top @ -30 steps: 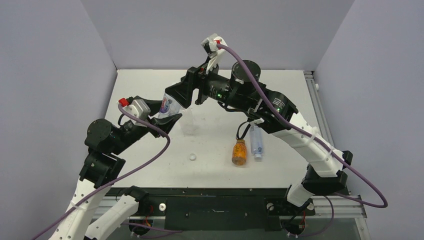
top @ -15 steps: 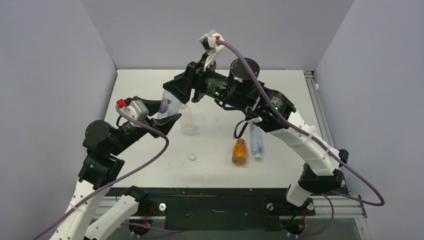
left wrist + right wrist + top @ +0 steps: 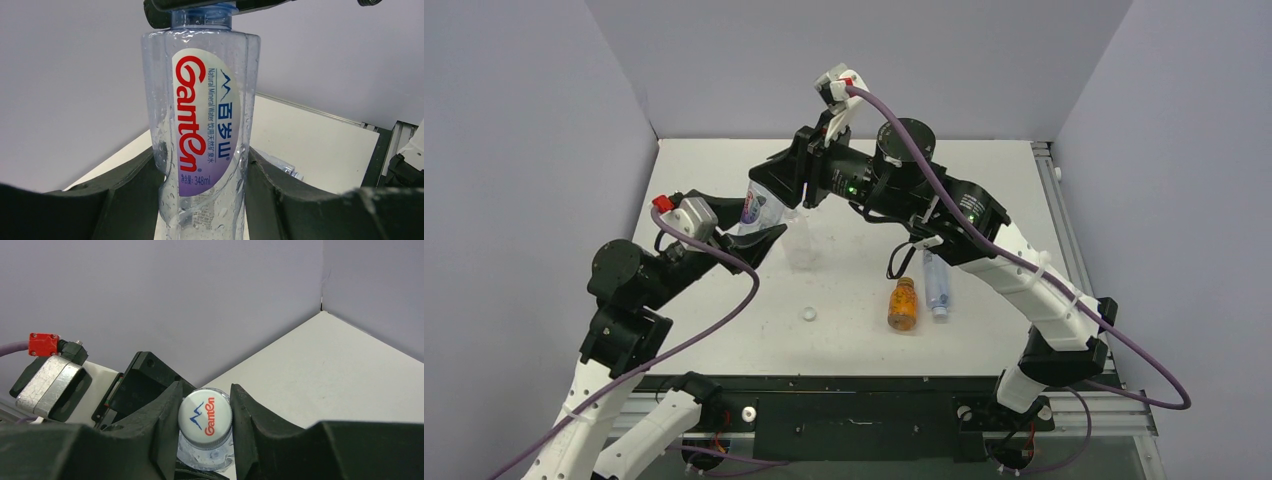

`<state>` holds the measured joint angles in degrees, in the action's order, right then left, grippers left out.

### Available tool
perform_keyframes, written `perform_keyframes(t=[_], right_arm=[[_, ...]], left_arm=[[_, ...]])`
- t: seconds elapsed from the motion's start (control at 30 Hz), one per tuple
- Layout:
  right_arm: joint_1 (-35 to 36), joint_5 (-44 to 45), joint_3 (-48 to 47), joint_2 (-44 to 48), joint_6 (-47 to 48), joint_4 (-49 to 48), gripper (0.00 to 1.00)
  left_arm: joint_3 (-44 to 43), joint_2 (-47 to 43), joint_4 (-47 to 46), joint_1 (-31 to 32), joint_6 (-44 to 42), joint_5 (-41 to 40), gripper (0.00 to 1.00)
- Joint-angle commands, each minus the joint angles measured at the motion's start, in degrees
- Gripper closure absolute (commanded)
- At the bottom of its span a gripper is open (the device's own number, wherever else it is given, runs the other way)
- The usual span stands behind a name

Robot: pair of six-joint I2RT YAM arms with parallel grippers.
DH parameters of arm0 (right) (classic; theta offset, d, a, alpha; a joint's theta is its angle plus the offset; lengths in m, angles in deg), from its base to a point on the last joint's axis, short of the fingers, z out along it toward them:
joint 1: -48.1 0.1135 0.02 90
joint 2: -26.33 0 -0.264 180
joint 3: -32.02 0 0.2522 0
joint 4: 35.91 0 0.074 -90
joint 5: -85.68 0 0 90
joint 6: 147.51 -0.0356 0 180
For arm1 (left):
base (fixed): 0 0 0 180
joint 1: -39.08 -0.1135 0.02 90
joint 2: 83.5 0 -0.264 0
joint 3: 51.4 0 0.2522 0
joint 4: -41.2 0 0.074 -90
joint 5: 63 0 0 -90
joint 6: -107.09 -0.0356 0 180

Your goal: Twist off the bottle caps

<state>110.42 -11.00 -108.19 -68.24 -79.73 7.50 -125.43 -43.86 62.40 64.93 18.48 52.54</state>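
A clear water bottle (image 3: 205,100) with a red and purple label is held up off the table, tilted, and my left gripper (image 3: 202,170) is shut on its lower body. From above, that bottle (image 3: 762,208) sits between the left gripper (image 3: 759,235) and the right gripper (image 3: 779,188). My right gripper (image 3: 205,410) is shut on its white bottle cap (image 3: 205,419), one finger pressed against each side. The cap is still on the neck.
A loose white cap (image 3: 809,314) lies on the table's near middle. An orange bottle (image 3: 903,305) and a clear blue-labelled bottle (image 3: 937,285) lie side by side at centre right. Another clear bottle (image 3: 802,245) stands just right of the left gripper.
My right gripper moved left onto the held bottle's top and its fingers closed on the cap. The left arm kept its hold, shifting only slightly.
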Motion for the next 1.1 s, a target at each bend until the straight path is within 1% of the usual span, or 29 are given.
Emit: perform_keyframes(t=[0.0, 0.07, 0.13, 0.2, 0.23, 0.27, 0.3, 0.33, 0.37, 0.4, 0.43, 0.47, 0.53, 0.6, 0.63, 0.7, 0.73, 0.77, 0.8, 0.83, 0.87, 0.9, 0.93, 0.97, 1.0, 1.03, 1.07], right_arm=[[0.5, 0.2, -1.9, 0.8, 0.4, -1.9, 0.99], [0.5, -0.7, -1.7, 1.6, 1.6, -2.3, 1.00], [0.1, -3.9, -0.6, 3.0, 2.9, -3.7, 1.00], [-0.5, -11.6, 2.8, 5.0, 3.7, -6.9, 1.00], [-1.1, -13.9, 3.7, 5.7, 3.6, -9.6, 1.00], [-1.4, -19.0, 5.4, 6.9, 3.1, -11.1, 1.00], [-1.9, -21.7, 6.1, 7.3, 2.8, -14.1, 1.00], [-2.1, -26.5, 6.9, 8.0, 1.6, -15.4, 1.00], [-2.5, -28.6, 7.1, 8.2, 0.4, -17.9, 1.00], [-2.6, -33.3, 7.3, 8.4, -0.3, -20.2, 1.00], [-2.9, -35.4, 7.3, 8.4, -2.2, -21.5, 1.00], [-3.1, -39.6, 7.4, 8.4, -3.3, -24.2, 1.00], [-3.2, -45.2, 7.6, 8.3, -6.8, -28.1, 1.00], [-3.2, -49.2, 8.3, 8.2, -10.4, -32.7, 1.00], [-3.2, -50.6, 8.6, 8.1, -11.8, -33.6, 1.00], [-3.2, -50.7, 8.5, 8.0, -11.5, -33.2, 1.00], [-3.3, -50.2, 8.3, 8.1, -10.9, -31.4, 1.00], [-3.4, -47.8, 7.4, 8.3, -8.2, -29.3, 1.00], [-3.4, -46.0, 6.8, 8.4, -6.0, -23.6, 1.00], [-3.3, -39.8, 5.7, 8.8, -1.7, -20.7, 0.90], [-3.1, -35.7, 5.4, 9.2, 0.3, -15.7, 0.81], [-2.9, -27.3, 5.4, 10.1, 3.4, -13.9, 0.56], [-2.2, -22.5, 5.6, 10.6, 5.6, -11.1, 0.42], [-1.7, -13.8, 5.7, 11.3, 7.4, -9.8, 0.26], [-0.6, -9.6, 5.7, 11.5, 8.8, -7.9, 0.23], [0.4, -2.4, 5.2, 11.5, 9.3, -6.1, 0.21], [1.0, 0.5, 4.8, 11.4, 10.0, -5.3, 0.20]], left_arm=[[-2.9, 0.5, -2.6, 0.1, 1.1, 0.3, 1.00], [-3.6, 1.0, -2.7, 0.1, 2.8, 1.2, 1.00], [-4.5, 1.5, -3.2, 0.1, 5.6, 2.7, 1.00], [-5.4, 2.0, -3.8, 0.0, 8.8, 5.1, 1.00], [-5.8, 2.2, -4.0, 0.0, 11.1, 6.1, 1.00], [-6.5, 2.5, -4.3, 0.0, 12.1, 8.6, 1.00], [-6.9, 2.8, -4.5, 0.0, 14.6, 9.8, 1.00], [-7.8, 3.2, -4.7, 0.0, 15.8, 13.0, 1.00], [-8.3, 3.5, -4.8, 0.0, 18.4, 14.9, 1.00], [-9.1, 4.0, -4.8, 0.0, 19.4, 18.6, 1.00], [-9.5, 4.3, -4.9, 0.0, 21.3, 21.9, 1.00], [-10.1, 4.6, -5.0, 0.0, 22.1, 23.4, 1.00], [-10.3, 4.9, -5.0, 0.0, 23.9, 26.0, 1.00], [-10.2, 4.9, -5.0, 0.0, 24.5, 27.3, 1.00], [-9.9, 4.8, -5.1, 0.0, 24.6, 27.7, 1.00], [-9.5, 4.7, -5.2, 0.0, 24.3, 27.7, 1.00], [-9.4, 4.6, -5.2, 0.0, 23.9, 27.6, 1.00], [-9.1, 4.5, -5.2, 0.0, 23.6, 27.0, 1.00], [-8.9, 4.3, -5.0, -0.1, 22.4, 26.4, 1.00], [-8.8, 4.1, -4.4, -0.1, 21.3, 25.2, 1.00], [-8.6, 4.1, -3.8, -0.1, 19.0, 24.3, 1.00], [-8.2, 3.9, -2.7, -0.1, 17.9, 21.9, 1.00], [-8.1, 3.8, -2.1, 0.0, 15.4, 20.4, 1.00], [-7.6, 3.6, -1.0, 0.0, 13.9, 16.5, 1.00], [-7.3, 3.4, -0.5, 0.0, 10.9, 14.5, 1.00], [-6.6, 3.1, -0.1, 0.0, 9.8, 10.2, 1.00], [-6.3, 2.9, -0.2, 0.0, 7.7, 6.0, 1.00]])
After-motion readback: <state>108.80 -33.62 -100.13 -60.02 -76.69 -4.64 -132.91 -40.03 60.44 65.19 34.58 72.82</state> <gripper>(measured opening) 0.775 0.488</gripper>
